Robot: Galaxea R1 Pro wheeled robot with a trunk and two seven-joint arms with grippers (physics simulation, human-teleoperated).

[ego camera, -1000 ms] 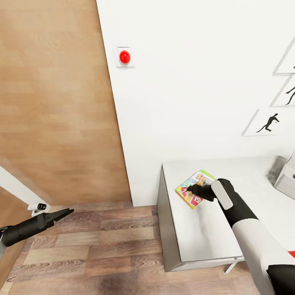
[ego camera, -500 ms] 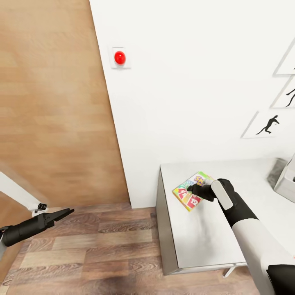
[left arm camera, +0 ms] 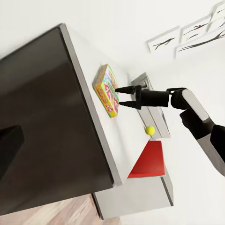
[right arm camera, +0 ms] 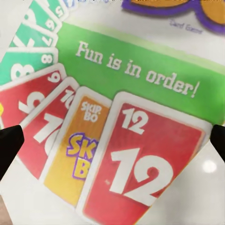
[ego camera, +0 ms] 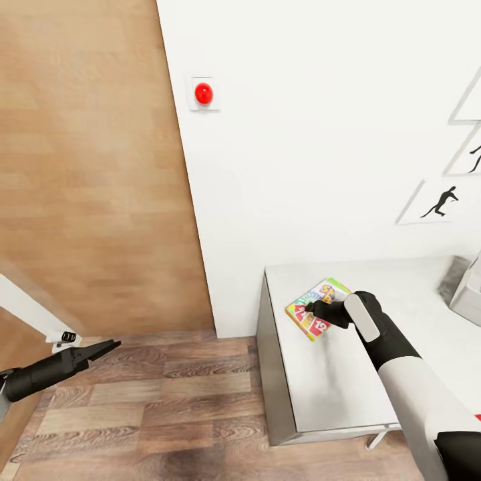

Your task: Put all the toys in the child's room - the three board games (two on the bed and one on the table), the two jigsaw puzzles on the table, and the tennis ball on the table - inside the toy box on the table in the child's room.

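Hovering right gripper (ego camera: 310, 309) has its jaws spread over the Skip-Bo board game (ego camera: 314, 306), not yet pinching; left gripper (ego camera: 110, 345) hangs open over the floor, well apart. Game lies flat on the table (ego camera: 334, 381) near its left end, toward the far wall. Probably light, stiff, slick card: grip across an edge. Table's left edge is near; open tabletop lies right toward the toy box (ego camera: 469, 294) and tennis ball (left arm camera: 149, 130).
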